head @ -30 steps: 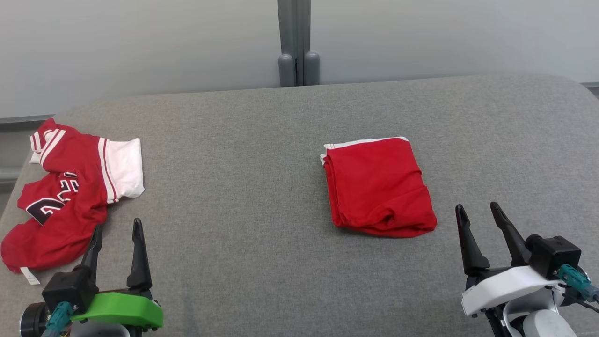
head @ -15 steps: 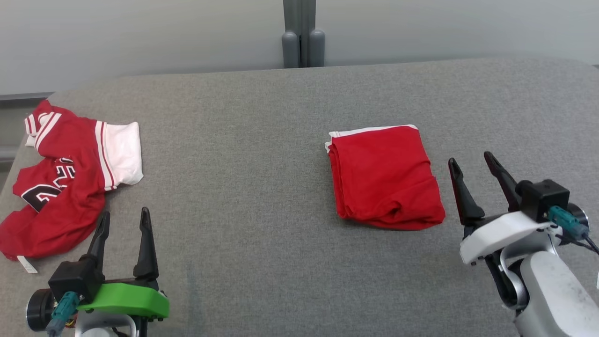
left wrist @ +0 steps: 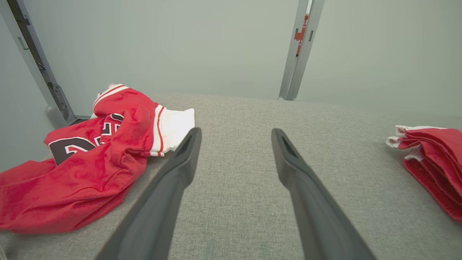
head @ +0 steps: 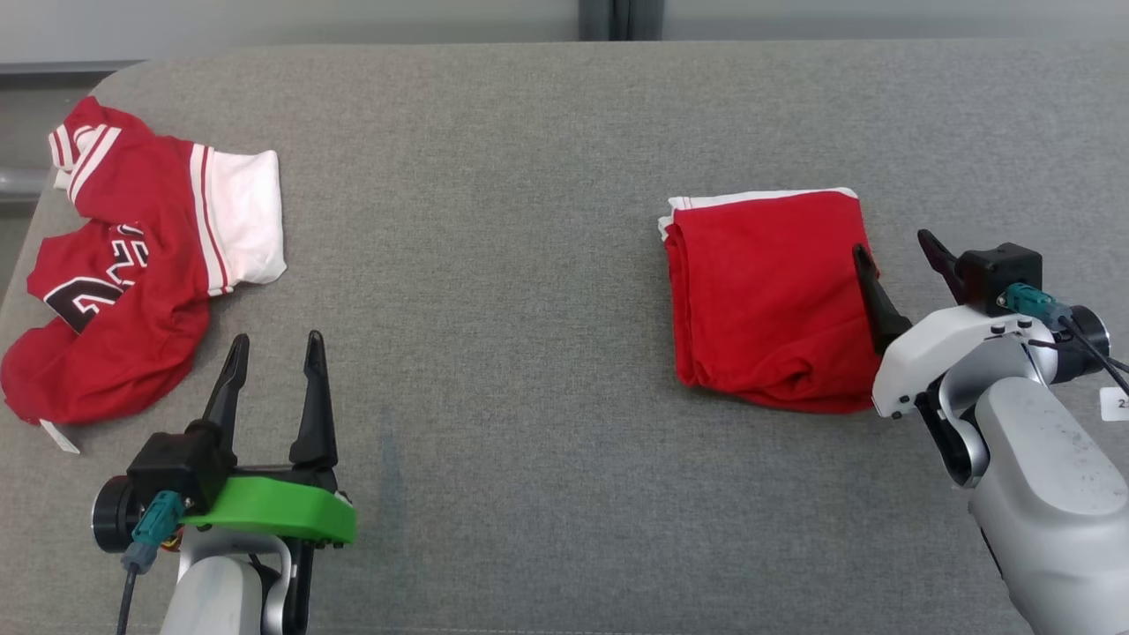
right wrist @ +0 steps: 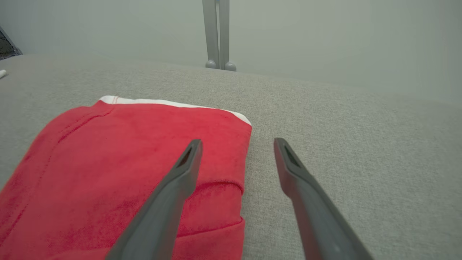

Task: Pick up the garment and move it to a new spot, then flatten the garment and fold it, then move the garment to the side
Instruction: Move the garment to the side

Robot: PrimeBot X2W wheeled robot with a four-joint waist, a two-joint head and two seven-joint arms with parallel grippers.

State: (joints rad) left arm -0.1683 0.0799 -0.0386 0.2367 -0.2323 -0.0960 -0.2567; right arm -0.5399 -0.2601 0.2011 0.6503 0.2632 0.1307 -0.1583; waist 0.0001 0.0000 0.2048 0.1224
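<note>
At three o'clock, the empty, wide right gripper (head: pixel 891 242) has reached the folded garment (head: pixel 758 291), ready to move it aside.

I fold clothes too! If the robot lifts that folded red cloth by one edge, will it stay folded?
Probably not: the folded red cloth is soft, in loose layers, so it likely droops open. It looks thin, probably light. Pushed, it may bunch on the grey fabric surface.
</note>
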